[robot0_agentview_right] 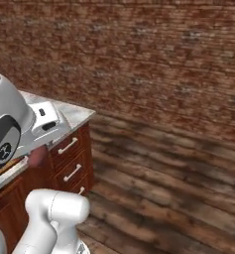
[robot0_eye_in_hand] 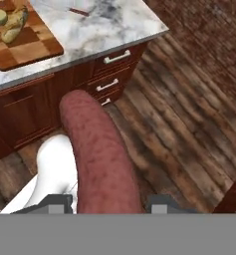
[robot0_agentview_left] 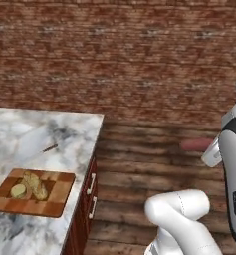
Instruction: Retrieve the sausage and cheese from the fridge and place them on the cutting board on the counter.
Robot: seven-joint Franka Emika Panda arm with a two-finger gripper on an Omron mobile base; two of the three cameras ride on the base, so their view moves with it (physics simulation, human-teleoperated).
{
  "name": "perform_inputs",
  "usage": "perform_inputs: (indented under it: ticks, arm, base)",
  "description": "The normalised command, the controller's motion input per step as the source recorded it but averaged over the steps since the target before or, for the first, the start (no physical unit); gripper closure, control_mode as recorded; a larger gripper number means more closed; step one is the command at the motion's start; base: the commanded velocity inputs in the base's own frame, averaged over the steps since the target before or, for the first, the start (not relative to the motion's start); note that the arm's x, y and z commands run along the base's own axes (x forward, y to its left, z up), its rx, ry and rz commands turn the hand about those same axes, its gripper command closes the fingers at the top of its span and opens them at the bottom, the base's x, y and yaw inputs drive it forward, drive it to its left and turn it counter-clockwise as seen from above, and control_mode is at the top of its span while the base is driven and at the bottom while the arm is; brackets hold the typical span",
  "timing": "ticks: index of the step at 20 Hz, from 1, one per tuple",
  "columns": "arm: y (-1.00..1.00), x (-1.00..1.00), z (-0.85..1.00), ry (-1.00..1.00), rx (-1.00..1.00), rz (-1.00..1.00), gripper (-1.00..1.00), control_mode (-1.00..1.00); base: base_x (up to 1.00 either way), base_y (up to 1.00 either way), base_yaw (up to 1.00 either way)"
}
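Sausage clamped between the jaws, long axis running straight out from the gripper, free end pointing toward the cabinet drawers under the worktop. Carried over the wooden floor, off the worktop's corner. Seen poking out past the hand in the left base view too. Cutting board lay on the marble, well apart from the sausage, beyond its free end and to one side. Cheese already on the board, just beside a tan loaf. Small dark knife-like item farther back. Judged next: carry across the worktop edge, lower onto bare wood.
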Motion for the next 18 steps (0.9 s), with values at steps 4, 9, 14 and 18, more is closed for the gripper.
perform_inputs:
  ticks: [4, 9, 14, 18]
  arm:
    - [0.00, 0.00, 0.00, 0.00, 0.00, 0.00, 1.00, 1.00]
    - [0.00, 0.00, 0.00, 0.00, 0.00, 0.00, 1.00, 1.00]
    - [0.00, 0.00, 0.00, 0.00, 0.00, 0.00, 1.00, 1.00]
    - [0.00, 0.00, 0.00, 0.00, 0.00, 0.00, 1.00, 1.00]
  base:
    - [0.54, 0.00, 1.00]
    - [0.48, 0.00, 1.00]
    - [0.56, -0.14, 0.98]
    - [0.97, -0.36, 0.66]
